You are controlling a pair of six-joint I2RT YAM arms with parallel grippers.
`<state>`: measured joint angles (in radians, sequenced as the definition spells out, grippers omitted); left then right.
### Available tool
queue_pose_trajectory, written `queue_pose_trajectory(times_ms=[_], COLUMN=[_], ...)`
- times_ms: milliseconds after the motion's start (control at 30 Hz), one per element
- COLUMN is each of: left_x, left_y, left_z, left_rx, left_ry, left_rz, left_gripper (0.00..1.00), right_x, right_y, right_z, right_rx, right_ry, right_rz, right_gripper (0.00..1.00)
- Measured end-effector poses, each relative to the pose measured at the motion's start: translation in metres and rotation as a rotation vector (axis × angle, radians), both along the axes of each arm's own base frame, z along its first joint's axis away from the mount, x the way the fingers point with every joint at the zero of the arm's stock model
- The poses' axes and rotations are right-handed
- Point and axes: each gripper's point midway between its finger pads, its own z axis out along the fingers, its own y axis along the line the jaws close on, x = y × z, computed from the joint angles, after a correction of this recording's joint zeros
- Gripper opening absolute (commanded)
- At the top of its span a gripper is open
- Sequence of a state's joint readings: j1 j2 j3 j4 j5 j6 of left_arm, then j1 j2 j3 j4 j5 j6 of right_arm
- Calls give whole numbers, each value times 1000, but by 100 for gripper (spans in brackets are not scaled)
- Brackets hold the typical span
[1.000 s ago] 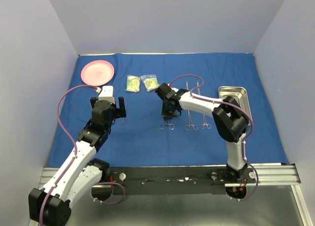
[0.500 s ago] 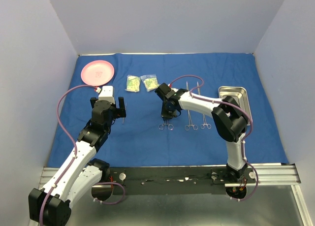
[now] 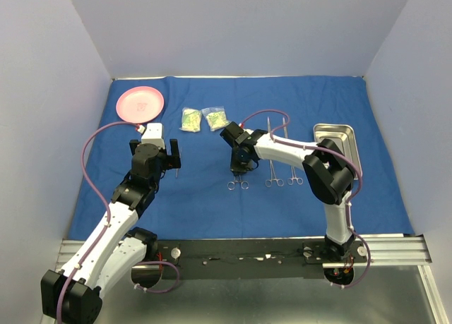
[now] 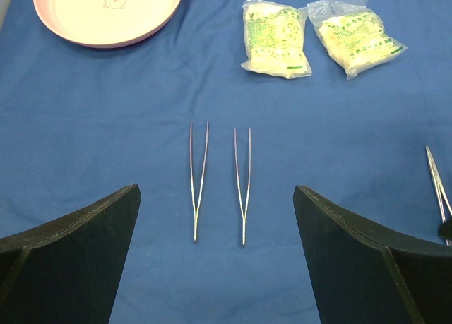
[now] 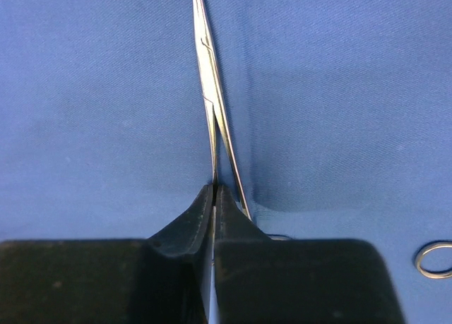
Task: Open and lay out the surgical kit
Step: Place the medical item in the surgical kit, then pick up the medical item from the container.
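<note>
The royal-blue cloth (image 3: 212,197) lies spread flat over the table. My right gripper (image 3: 239,167) is shut on one thin silver forceps (image 5: 210,84), low over the cloth, with its ring handles (image 3: 239,184) toward the near edge. Two more forceps (image 3: 274,170) (image 3: 292,170) lie side by side to its right. The steel tray (image 3: 335,128) sits at the right. Two yellow-green packets (image 3: 191,119) (image 3: 215,117) lie at the back. My left gripper (image 4: 215,190) is open and empty above two tweezers (image 4: 198,179) (image 4: 243,183) that lie parallel on the cloth.
A pink plate (image 3: 140,103) sits at the back left of the cloth. Grey walls enclose the table on three sides. A ring handle of a neighbouring forceps (image 5: 432,259) shows at the right of the right wrist view.
My right gripper has shifted slightly left with the forceps, whose ring handles slid a little toward the near edge. The left arm has not moved.
</note>
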<state>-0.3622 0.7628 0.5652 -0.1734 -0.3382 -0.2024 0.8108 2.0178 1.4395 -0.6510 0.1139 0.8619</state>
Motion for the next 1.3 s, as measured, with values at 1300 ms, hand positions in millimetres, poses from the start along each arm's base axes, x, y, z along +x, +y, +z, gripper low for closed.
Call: queue_pose_trajectory(times_ms=[1300], left_x=[0], left_y=[0], left_z=[0], left_rx=[0], left_ry=[0], left_rz=[0], left_gripper=[98], right_x=[48], right_y=[-317], right_z=[102], right_rx=[-208], right_ry=[-285], right_rz=[-356], right_gripper=[45])
